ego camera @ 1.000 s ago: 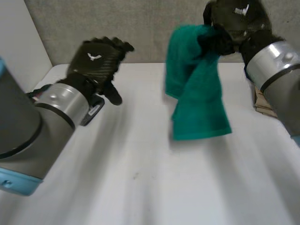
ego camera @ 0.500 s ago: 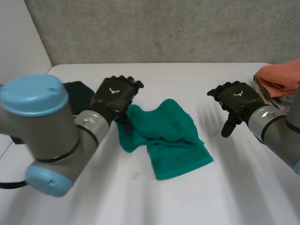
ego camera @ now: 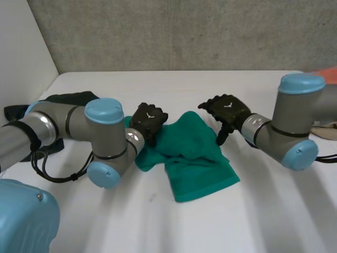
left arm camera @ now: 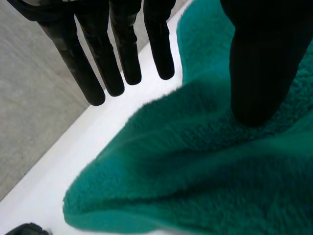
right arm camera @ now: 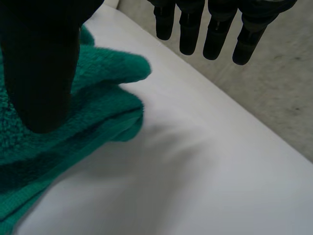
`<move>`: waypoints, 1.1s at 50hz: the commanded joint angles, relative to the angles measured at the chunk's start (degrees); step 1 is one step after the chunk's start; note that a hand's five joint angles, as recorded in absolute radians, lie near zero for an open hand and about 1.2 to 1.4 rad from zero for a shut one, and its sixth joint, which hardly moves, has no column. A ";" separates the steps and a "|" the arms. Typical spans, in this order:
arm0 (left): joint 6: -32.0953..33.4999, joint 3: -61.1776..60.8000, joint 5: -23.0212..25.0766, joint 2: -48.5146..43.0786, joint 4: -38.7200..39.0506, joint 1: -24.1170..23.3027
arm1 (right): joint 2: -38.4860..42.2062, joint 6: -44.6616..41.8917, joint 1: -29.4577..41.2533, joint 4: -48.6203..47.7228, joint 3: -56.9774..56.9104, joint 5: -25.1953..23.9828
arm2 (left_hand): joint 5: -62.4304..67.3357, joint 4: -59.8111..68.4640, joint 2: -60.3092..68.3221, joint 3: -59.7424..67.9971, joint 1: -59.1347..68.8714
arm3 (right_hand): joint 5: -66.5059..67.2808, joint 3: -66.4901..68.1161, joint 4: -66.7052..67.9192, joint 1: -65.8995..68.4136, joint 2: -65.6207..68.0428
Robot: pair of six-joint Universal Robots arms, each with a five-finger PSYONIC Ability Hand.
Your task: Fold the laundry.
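Note:
A green towel [ego camera: 192,153] lies crumpled on the white table [ego camera: 174,226], with one flat corner pointing toward the front. My left hand [ego camera: 148,120] rests at the towel's left edge. In the left wrist view its fingers [left arm camera: 122,54] reach out straight past the towel [left arm camera: 195,171], and the thumb hangs over the cloth, apart from them. My right hand [ego camera: 226,109] is at the towel's far right edge. The right wrist view shows its fingers [right arm camera: 215,29] straight above bare table [right arm camera: 186,166], with the thumb over the towel [right arm camera: 58,147]. Neither hand pinches the cloth.
A dark cloth [ego camera: 68,99] lies at the far left of the table, behind my left arm. An orange cloth [ego camera: 329,74] sits at the right edge on a pale stack. A grey wall runs along the back.
A second ago my right hand held the towel up in the air. It has let go, the towel now lies on the table, and both hands have come down to its sides.

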 commanded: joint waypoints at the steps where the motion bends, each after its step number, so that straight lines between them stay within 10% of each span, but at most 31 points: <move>1: 3.25 2.19 -0.80 -2.55 -0.91 1.31 | 4.76 0.13 1.10 0.36 -4.39 -4.02 | 20.65 20.46 20.79 20.92 20.75 | 18.16 18.84 18.69 21.18 19.06; 7: 3.51 4.83 -1.32 -4.05 -1.00 2.02 | 6.88 0.39 1.37 0.54 -7.73 -3.76 | 47.60 47.41 47.74 47.87 47.69 | 63.09 63.78 63.62 66.12 64.00; 20: 0.44 20.21 -10.37 7.54 3.92 4.13 | -1.80 3.46 1.55 -12.70 -23.13 11.88 | 47.60 47.41 47.74 47.87 47.69 | 63.11 63.79 63.64 66.13 64.01; 35: -7.04 -9.21 -8.45 25.13 6.65 -0.62 | -20.37 3.38 1.46 -12.92 7.63 6.26 | 47.60 47.41 47.74 47.87 47.69 | 63.11 63.79 63.64 66.13 64.01; 40: -3.70 -19.06 -5.81 26.89 7.26 -1.76 | -15.91 3.20 1.11 -6.60 11.25 6.35 | 47.60 47.41 47.74 47.87 47.69 | 6.61 7.29 7.14 9.63 7.51; 43: -1.85 -20.48 -5.63 26.98 7.79 -0.97 | -11.78 3.20 0.93 -2.47 8.98 6.35 | 7.01 6.81 7.15 7.28 7.10 | 4.81 5.50 5.34 7.84 5.72; 55: -1.85 -15.66 -1.50 13.37 7.26 7.03 | -4.83 19.09 2.07 -1.81 4.31 5.39 | -7.88 -8.08 -7.75 -7.62 -7.79 | 0.93 1.61 1.46 3.95 1.83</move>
